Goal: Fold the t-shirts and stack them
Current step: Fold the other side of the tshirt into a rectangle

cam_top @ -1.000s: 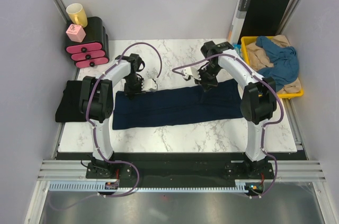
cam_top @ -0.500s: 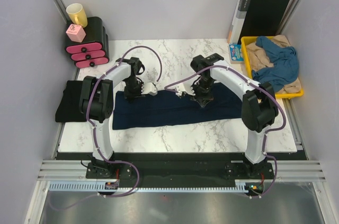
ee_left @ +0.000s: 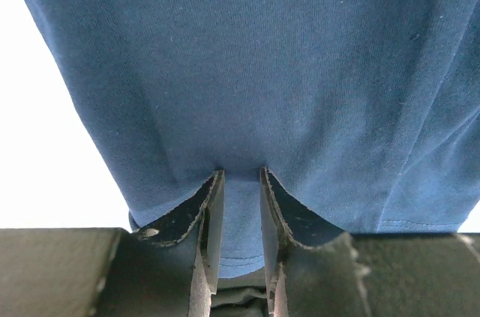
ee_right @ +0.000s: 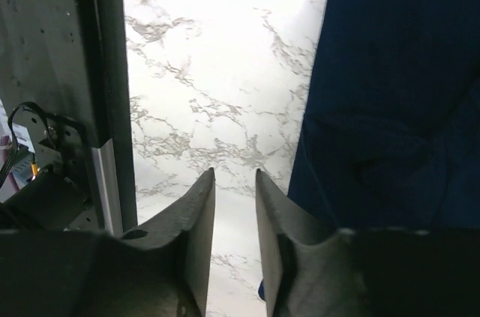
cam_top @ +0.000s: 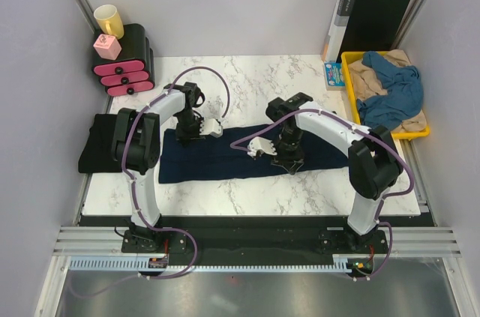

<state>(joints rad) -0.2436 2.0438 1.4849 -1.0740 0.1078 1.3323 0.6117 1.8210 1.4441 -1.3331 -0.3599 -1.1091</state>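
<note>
T-shirt (cam_top: pixel 217 159), navy knit, long flat band; left jaws part open over it; right jaws near-closed, grasp unclear.

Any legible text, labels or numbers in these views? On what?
Nothing can be read.
Too small to read: pale marks on the spine of the folder.
Too small to read: print on the blue packet beside the tray.
No print shows on the navy shirt.
</note>
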